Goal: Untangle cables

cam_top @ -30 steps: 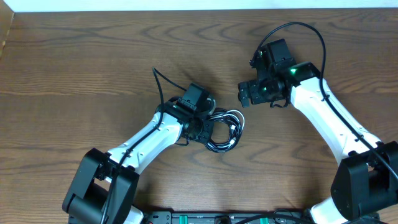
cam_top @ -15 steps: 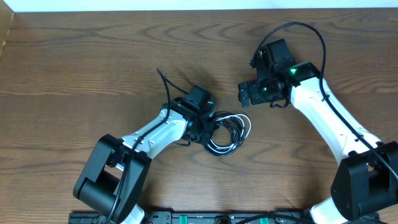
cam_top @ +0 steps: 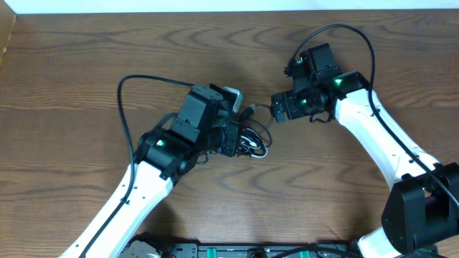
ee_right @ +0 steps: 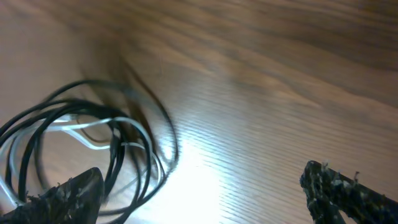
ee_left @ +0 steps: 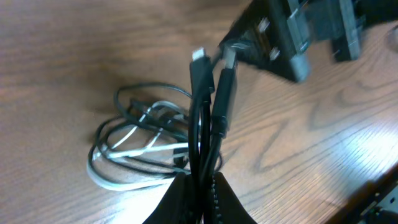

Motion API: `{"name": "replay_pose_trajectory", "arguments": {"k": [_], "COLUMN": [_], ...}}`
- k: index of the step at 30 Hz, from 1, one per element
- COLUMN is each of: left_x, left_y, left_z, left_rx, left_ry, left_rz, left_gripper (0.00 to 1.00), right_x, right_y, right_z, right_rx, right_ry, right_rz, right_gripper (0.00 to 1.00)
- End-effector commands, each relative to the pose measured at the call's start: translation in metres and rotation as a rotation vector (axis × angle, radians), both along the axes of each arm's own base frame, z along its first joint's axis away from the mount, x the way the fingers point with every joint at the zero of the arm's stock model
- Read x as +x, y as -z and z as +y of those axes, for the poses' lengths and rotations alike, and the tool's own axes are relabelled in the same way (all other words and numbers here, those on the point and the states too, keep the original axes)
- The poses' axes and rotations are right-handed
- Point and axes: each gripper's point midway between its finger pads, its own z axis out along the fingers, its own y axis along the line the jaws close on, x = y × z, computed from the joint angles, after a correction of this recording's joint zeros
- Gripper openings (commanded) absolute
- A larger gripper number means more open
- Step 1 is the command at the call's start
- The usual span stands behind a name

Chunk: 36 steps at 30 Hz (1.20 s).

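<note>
1. Grip first: the left gripper (ee_left: pixel 198 186) was clamped shut on a pinch of strands of the thin black cable (ee_left: pixel 200 124), holding them up off the brown wood-grain table (cam_top: pixel 86 72).
2. Two small plug ends (ee_left: pixel 199 56) stood at the top of the held strands, just beside the right gripper (cam_top: pixel 275 107).
3. The right gripper's jaws stood wide apart with nothing between them. Its wrist view showed bare table and some of the cable loops below the gap.
4. The rest of the black cable lay looped together with the thin white cable (ee_left: pixel 124 152) in a loose tangle on the table, near its middle. This tangle sat just below and beside the left gripper.
5. The step in hand looked like offering a free end to the other arm. The untangling itself seemed barely begun, since the black and white loops were interlaced.
6. The next move would call for the right gripper to close on one plug end only, not both. It would then need to draw that end away gently while the left held firm. Otherwise the whole bundle might drag along or the loops pull tighter.
</note>
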Motion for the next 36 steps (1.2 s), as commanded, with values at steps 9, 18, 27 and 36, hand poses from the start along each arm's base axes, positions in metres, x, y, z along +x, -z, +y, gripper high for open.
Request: {"name": "replay_pose_trajectory", "arguments": {"k": [9,18,27,36], "left_x": [0.025,0.038,0.026,0.011], "left_y": [-0.079,-0.118,-0.1,-0.043], "left_z": [-0.009,0.057,0.065,0.105], "left_rx": [-0.146,-0.022,0.047,0.325], "left_ry": [-0.047,-0.375,-0.366,-0.433], "left_rz": [-0.226,-0.385,-0.318,-0.14], "left_gripper": [0.07,0.32,0.59,0.78], "right_x": [-0.019,0.013,0.008,-0.069], "right_y": [-0.007,-0.007,-0.007,0.004], "right_z": [0.036,-0.037,0.0,0.062], "right_rx": [-0.054,-0.287,-0.131,-0.019], "right_ry": [-0.212,0.308,0.062,-0.486], "right_rz": [-0.073,-0.132,-0.103,0.011], "right_gripper": [0.97,0.99,0.99,0.99]}}
